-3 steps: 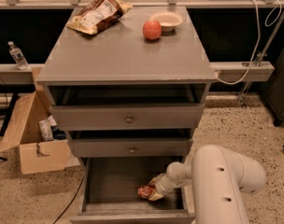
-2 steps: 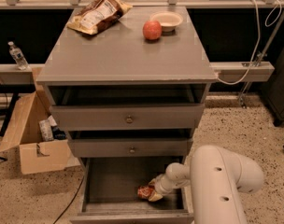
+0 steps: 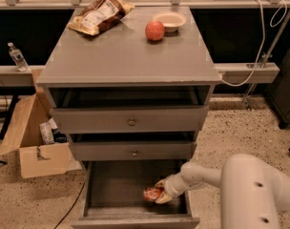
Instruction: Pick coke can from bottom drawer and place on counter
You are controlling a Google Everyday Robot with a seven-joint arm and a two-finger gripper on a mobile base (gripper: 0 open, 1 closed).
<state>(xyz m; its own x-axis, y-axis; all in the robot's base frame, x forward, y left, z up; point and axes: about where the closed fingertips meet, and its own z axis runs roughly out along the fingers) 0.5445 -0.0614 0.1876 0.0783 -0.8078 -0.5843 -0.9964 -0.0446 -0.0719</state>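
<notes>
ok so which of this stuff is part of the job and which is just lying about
Job: can in the open bottom drawer; gripper, down in that drawer at the can; counter.
Lying about: apple, bowl and chip bag on the counter; box and bottle off to the side.

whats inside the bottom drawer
The coke can is just off the bottom drawer's grey floor, with the end effector holding it. The arm hides the floor beneath it.

Coke can (image 3: 153, 193) in bottom drawer (image 3: 111, 187), claw (image 3: 160, 197) just right; apple (image 3: 155, 31), bowl (image 3: 169, 21) on counter (image 3: 126, 56).
</notes>
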